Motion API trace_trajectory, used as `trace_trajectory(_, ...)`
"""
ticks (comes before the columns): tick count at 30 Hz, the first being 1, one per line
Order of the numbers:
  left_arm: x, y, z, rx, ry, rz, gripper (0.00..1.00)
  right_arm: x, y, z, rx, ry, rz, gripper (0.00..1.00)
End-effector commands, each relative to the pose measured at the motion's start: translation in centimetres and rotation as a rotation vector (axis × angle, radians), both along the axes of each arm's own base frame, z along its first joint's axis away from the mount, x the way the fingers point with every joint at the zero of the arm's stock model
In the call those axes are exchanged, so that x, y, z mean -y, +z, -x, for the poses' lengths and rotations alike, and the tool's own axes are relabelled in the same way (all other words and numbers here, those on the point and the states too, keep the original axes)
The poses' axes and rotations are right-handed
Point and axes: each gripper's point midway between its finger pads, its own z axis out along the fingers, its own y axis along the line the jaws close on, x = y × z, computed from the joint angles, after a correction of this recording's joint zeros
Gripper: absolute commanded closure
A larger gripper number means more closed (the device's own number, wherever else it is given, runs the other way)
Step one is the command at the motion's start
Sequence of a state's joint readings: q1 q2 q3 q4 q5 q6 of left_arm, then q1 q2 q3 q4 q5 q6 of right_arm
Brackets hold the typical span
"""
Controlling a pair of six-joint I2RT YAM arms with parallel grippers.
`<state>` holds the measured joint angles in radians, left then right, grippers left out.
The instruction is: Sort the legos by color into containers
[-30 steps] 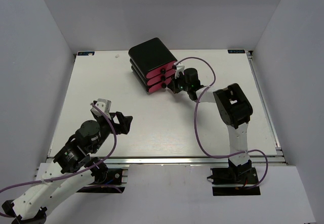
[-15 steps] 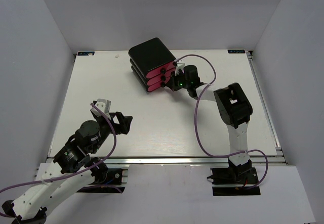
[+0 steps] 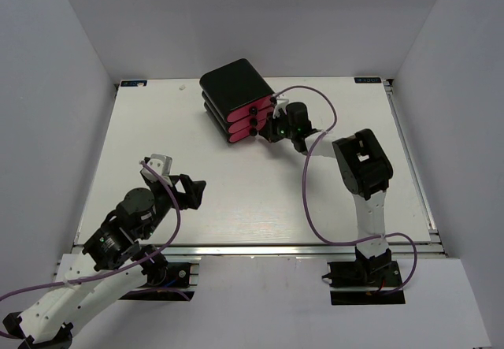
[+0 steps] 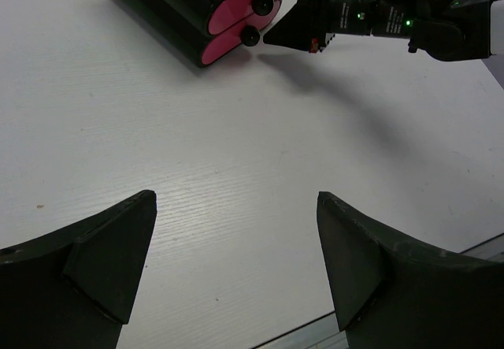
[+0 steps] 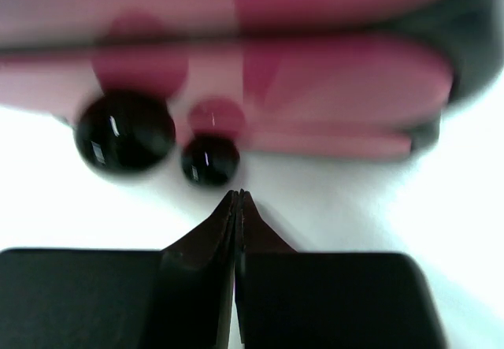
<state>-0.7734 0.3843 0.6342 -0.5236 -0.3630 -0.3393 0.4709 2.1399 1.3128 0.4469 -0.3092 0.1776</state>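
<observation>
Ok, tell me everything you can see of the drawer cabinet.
The cabinet is a black, rounded-corner box, plastic by its look, standing far back on the table, turned at an angle. Three pink drawers, stacked, each with a black round knob, all look shut. The right gripper's closed fingers point at the lowest knob, just short of it.

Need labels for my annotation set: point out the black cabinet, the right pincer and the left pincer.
black cabinet [image 3: 235, 83], top external view, its top face.
right pincer [image 5: 238, 195], right wrist view, where its shut tips meet.
left pincer [image 4: 236, 199], left wrist view, midway between open fingertips.
</observation>
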Motion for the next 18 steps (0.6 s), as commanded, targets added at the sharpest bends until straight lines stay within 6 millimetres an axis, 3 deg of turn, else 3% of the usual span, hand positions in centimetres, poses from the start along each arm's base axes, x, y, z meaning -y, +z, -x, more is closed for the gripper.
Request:
trace_trajectory(1,-0.4,0.6,0.0,0.025,0.011,0.011,0.08,1.5,2.7,0.0,0.076,-0.035,0.018,1.0)
trace_trajectory(5,-0.4,0.7,0.1,0.031,0.008,0.017,0.07,3.9,3.8,2.0,0.108,-0.03,0.072,1.0)
trace_trajectory(6,-0.3,0.6,0.1,0.03,0.005,0.016,0.07,4.5,5.7,2.5,0.158,-0.021,0.079,1.0)
trace_trajectory(7,-0.2,0.6,0.2,0.031,-0.004,0.017,0.06,5.3,4.9,3.7,0.146,-0.015,0.097,1.0)
trace_trajectory(8,-0.1,0.6,0.2,0.029,-0.007,0.017,0.06,5.9,5.4,4.2,0.159,-0.014,0.101,1.0)
trace_trajectory(9,-0.1,0.5,0.2,0.028,-0.007,0.013,0.06,6.1,7.5,5.1,0.193,-0.004,0.085,1.0)
trace_trajectory(10,-0.1,0.4,0.2,0.025,-0.007,0.012,0.05,6.6,7.4,6.0,0.199,0.023,0.114,1.0)
trace_trajectory(11,0.0,0.5,0.2,0.026,-0.007,0.015,0.04,7.1,7.3,7.2,0.187,0.047,0.123,0.96)
trace_trajectory(12,0.0,0.1,0.1,0.017,-0.007,0.006,0.03,7.0,9.2,8.3,0.214,0.084,0.11,0.91)
trace_trajectory(13,0.1,0.0,0.1,0.011,-0.006,0.006,0.02,7.5,8.5,9.8,0.17,0.126,0.147,0.76)
trace_trajectory(16,0.4,-0.4,0.0,-0.006,-0.013,-0.007,0.02,7.8,10.6,12.5,0.151,0.215,0.153,0.5)
trace_trajectory(17,0.5,-0.5,0.0,-0.01,-0.013,-0.011,0.02,8.1,10.2,13.9,0.093,0.233,0.168,0.47)
trace_trajectory(18,0.5,-0.7,-0.1,-0.014,-0.015,-0.016,0.02,8.6,11.0,14.3,0.099,0.222,0.173,0.46)
